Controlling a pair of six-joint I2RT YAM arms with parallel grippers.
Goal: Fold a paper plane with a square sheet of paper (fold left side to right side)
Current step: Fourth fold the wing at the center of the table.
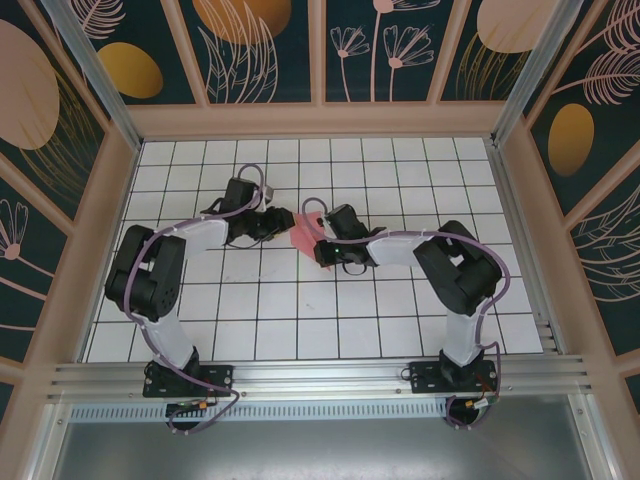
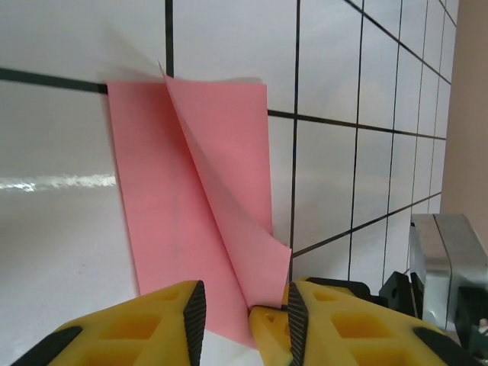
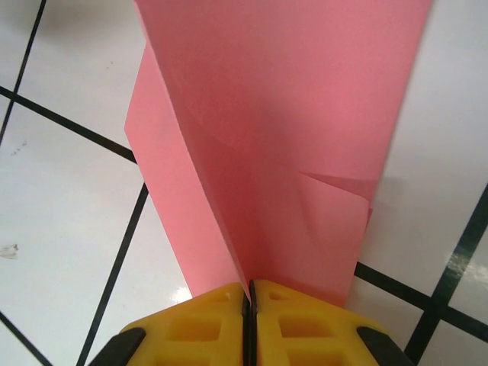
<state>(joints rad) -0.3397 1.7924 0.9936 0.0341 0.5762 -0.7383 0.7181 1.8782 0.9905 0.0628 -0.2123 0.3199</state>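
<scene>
A white table (image 1: 400,300) with black lines that make squares sits inside walls (image 1: 270,50) with flower pictures on them. Two arms reach in from the near edge and meet close to the middle of the table. The pink paper (image 1: 305,232) lies there, right between the two grippers. It is folded. One part lies flat on the table and another part stands up from it like a flap, with a slanted crease running across it. The left gripper (image 1: 278,222) comes at the paper from the left side. In the left wrist view its yellow fingers (image 2: 152,328) stand a little way apart, with a gap between them. The paper lies below and beyond that gap, and the corner of the raised flap is right at the fingers of the right gripper. The left jaws are not pressing on it. The right gripper (image 1: 322,245) comes from the right side. In the right wrist view its yellow fingers (image 3: 191,328) are squeezed tight together, and the fold of the paper is pinched between them.
</scene>
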